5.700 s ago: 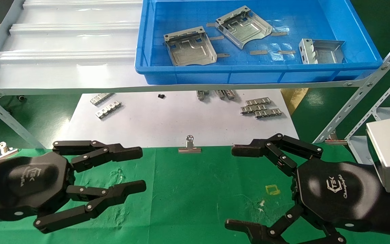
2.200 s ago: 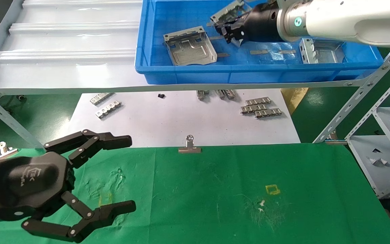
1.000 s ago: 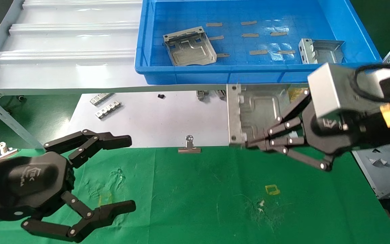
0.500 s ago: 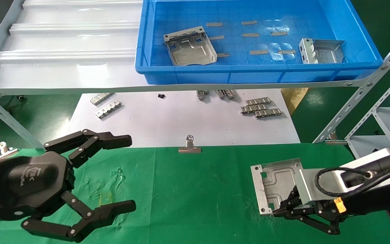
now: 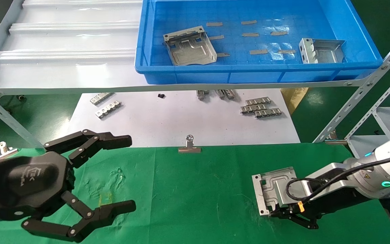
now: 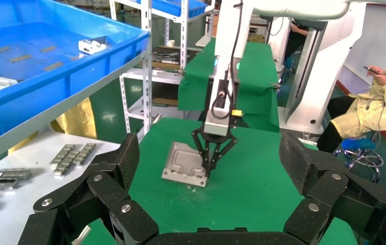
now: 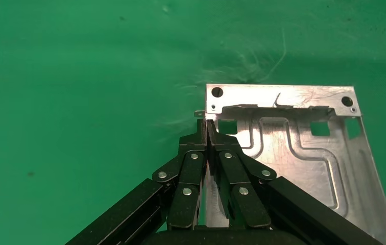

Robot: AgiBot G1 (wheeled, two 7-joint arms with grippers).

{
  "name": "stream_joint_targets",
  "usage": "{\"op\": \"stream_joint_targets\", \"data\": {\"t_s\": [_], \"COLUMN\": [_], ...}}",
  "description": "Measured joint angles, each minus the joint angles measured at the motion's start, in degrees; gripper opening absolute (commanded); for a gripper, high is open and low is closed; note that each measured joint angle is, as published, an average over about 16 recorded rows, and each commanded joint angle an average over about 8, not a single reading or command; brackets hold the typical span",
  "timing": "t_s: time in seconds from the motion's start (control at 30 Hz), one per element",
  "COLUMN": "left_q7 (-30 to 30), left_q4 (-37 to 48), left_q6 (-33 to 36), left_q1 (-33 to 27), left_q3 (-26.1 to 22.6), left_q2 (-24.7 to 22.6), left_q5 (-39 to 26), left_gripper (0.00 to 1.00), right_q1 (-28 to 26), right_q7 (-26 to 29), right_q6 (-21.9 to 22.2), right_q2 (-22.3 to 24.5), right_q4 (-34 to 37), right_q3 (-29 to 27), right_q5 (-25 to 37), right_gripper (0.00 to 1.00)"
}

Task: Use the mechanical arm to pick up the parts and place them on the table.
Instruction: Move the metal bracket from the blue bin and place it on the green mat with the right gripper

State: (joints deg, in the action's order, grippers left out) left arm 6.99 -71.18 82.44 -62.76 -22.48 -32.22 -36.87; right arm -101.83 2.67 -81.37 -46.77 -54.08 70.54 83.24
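Observation:
My right gripper [image 5: 273, 213] is shut on the side rim of a silver stamped part [image 5: 272, 189], low over the right of the green cloth table [image 5: 198, 189]. The part's far edge touches the cloth while the rest tilts up; it also shows in the left wrist view [image 6: 181, 162] and the right wrist view [image 7: 303, 148]. In the right wrist view the gripper [image 7: 206, 125] pinches the rim. Two more parts [image 5: 190, 45] [image 5: 321, 51] lie in the blue tray [image 5: 249, 69]. My left gripper [image 5: 127, 172] hangs open and empty over the table's left.
A white sheet [image 5: 181, 118] behind the cloth holds small ridged strips [image 5: 261, 108] [image 5: 108, 108]. A binder clip [image 5: 189, 145] sits on the cloth's far edge. A slanted metal shelf frame [image 5: 361, 91] stands at the right. A seated person [image 6: 380, 102] shows beyond the table.
My right gripper took a part from the blue tray, carried it down to the green cloth and has now lowered it further. The left arm has stayed still.

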Motion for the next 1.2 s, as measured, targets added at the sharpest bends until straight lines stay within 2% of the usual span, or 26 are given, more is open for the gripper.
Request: {"op": "stream_joint_targets", "data": {"t_s": [0.37, 0.43, 0.47, 0.67, 0.7, 0.73, 1.0, 1.2], "left_q7": [0.0, 0.0, 0.0, 0.0, 0.0, 0.0, 0.0, 0.0], "left_q4": [0.0, 0.0, 0.0, 0.0, 0.0, 0.0, 0.0, 0.0], "left_q6": [0.0, 0.0, 0.0, 0.0, 0.0, 0.0, 0.0, 0.0], "left_q1": [0.0, 0.0, 0.0, 0.0, 0.0, 0.0, 0.0, 0.0], "left_q3": [0.0, 0.0, 0.0, 0.0, 0.0, 0.0, 0.0, 0.0], "left_q2": [0.0, 0.0, 0.0, 0.0, 0.0, 0.0, 0.0, 0.0], "left_q5": [0.0, 0.0, 0.0, 0.0, 0.0, 0.0, 0.0, 0.0], "left_gripper": [1.00, 1.00, 1.00, 1.00, 1.00, 1.00, 1.00, 1.00], "right_q1": [0.2, 0.2, 0.2, 0.2, 0.2, 0.1, -0.8, -2.2], "right_q7": [-6.1, -7.0, -7.4, -9.5, -9.8, -10.1, -11.8, -12.6], "right_q6": [1.2, 1.1, 1.1, 1.2, 1.3, 1.3, 1.3, -0.9], "right_q2": [-3.8, -4.4, -4.6, -6.0, -6.2, -6.4, -7.1, -6.0], "right_q4": [9.1, 10.5, 11.1, 14.3, 14.7, 15.1, 16.8, 15.8], "right_q3": [0.3, 0.4, 0.4, 0.8, 0.8, 0.9, 0.5, -1.2], "right_q5": [0.9, 1.0, 1.1, 1.6, 1.8, 1.9, 1.6, -1.5], "right_gripper": [0.00, 0.06, 0.15, 0.88, 0.96, 1.00, 1.00, 1.00]}}
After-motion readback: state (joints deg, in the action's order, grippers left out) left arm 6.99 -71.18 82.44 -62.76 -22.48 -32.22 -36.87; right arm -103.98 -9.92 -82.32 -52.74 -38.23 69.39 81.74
